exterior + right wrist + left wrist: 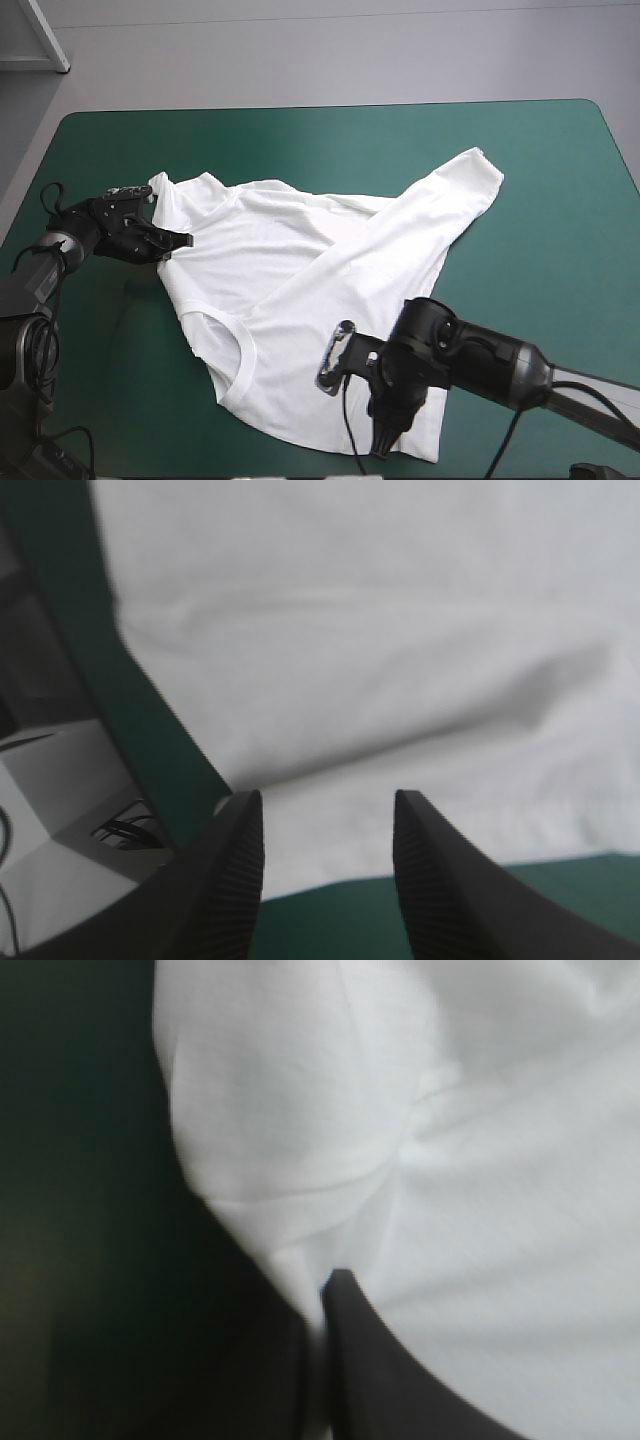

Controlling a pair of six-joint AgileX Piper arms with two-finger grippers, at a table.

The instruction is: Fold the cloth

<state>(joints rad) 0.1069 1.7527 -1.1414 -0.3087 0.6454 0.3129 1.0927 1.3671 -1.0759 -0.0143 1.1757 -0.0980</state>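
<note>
The T-shirt point(300, 280) is plain white all over, with soft grey shading in its folds; the table's cover point(330, 140) is an even teal-green; the left gripper point(180, 240) is black; the right gripper point(384, 443) is black too, its fingers point(232, 880) marked with fine close ribbing on their inner faces; the right arm point(490, 365) is a glossy black.

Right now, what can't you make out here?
High view: the right gripper covers part of the T-shirt, at its near edge.
Left wrist view: blurred; one finger of the left gripper merges with shadow.
Right wrist view: the T-shirt is cut off by the picture's edges.
</note>
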